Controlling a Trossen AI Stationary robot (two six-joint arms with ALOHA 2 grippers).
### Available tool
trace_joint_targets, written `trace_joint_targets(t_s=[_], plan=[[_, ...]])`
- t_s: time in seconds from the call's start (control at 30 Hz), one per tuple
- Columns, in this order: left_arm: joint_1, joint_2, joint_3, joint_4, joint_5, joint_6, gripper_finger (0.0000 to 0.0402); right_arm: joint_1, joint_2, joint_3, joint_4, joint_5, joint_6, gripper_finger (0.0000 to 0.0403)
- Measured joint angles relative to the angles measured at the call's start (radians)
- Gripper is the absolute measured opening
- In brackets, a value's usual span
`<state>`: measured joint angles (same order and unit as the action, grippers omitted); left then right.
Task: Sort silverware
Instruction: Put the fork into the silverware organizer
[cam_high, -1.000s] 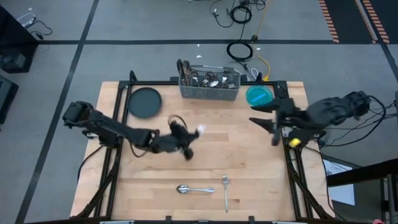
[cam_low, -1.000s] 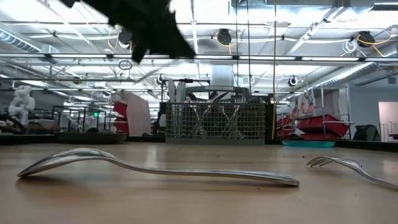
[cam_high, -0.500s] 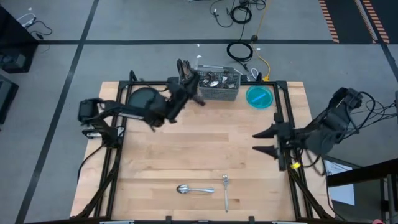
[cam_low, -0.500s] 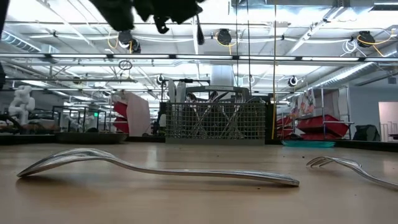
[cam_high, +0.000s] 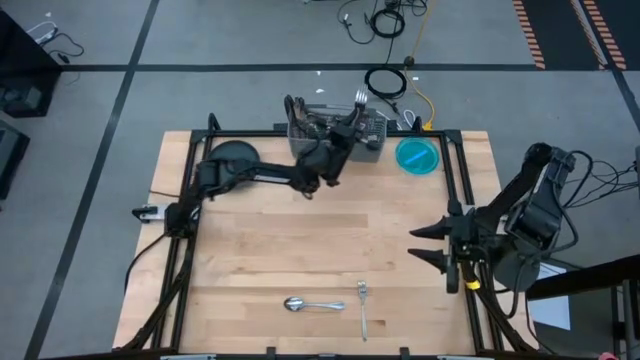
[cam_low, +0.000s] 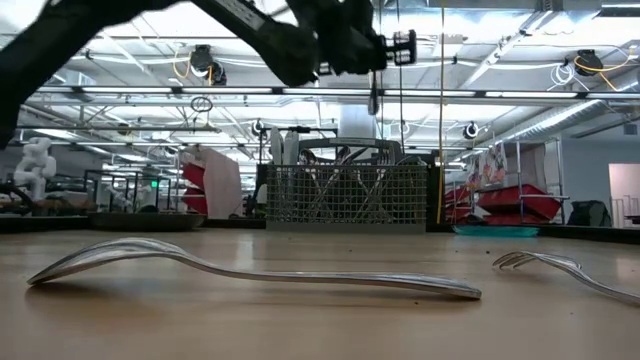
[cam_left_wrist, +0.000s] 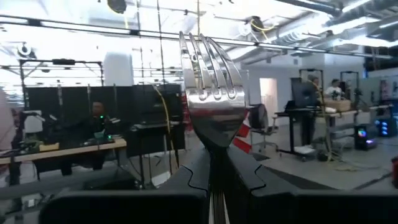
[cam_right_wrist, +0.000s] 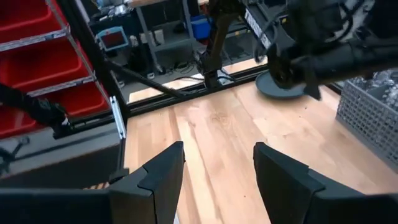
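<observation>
Your left hand (cam_high: 345, 122) is clamped on a fork (cam_left_wrist: 211, 93) by its neck, tines up and long axis near vertical, held above the caddy (cam_high: 372, 148) at the counter's (cam_high: 300, 250) far edge. It should handle stiff, light and slippery (grip the flat neck or handle, not the tines). Your right hand (cam_high: 428, 243) waits, fingers spread and empty, over the counter's right edge.
</observation>
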<state>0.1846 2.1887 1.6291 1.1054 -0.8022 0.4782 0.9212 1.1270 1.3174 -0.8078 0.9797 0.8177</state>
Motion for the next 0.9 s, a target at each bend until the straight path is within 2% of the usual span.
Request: trace_joint_targets(t_s=[0.13,0.3,0.4,0.6,0.9], plan=[[0.028,0.109,0.108,0.003,0.000,-0.001,0.0021,0.024,0.010,0.000,-0.015,0.042,0.052,0.0180],[0.057,0.208,0.180,0.003,0.001,-0.116,0.0021,0.030,0.032,0.000,-0.014,0.051,0.078,0.0180],[0.075,0.254,0.211,0.001,-0.024,-0.126,0.0021,0.030,0.048,0.000,-0.013,0.061,0.087,0.0180],[0.108,0.273,0.216,-0.045,-0.052,-0.135,0.0021,0.030,0.069,0.000,-0.013,0.064,0.083,0.0180],[0.124,0.273,0.217,-0.237,-0.074,-0.211,0.0021,0.030,0.070,0.000,-0.013,0.068,0.056,0.0180]])
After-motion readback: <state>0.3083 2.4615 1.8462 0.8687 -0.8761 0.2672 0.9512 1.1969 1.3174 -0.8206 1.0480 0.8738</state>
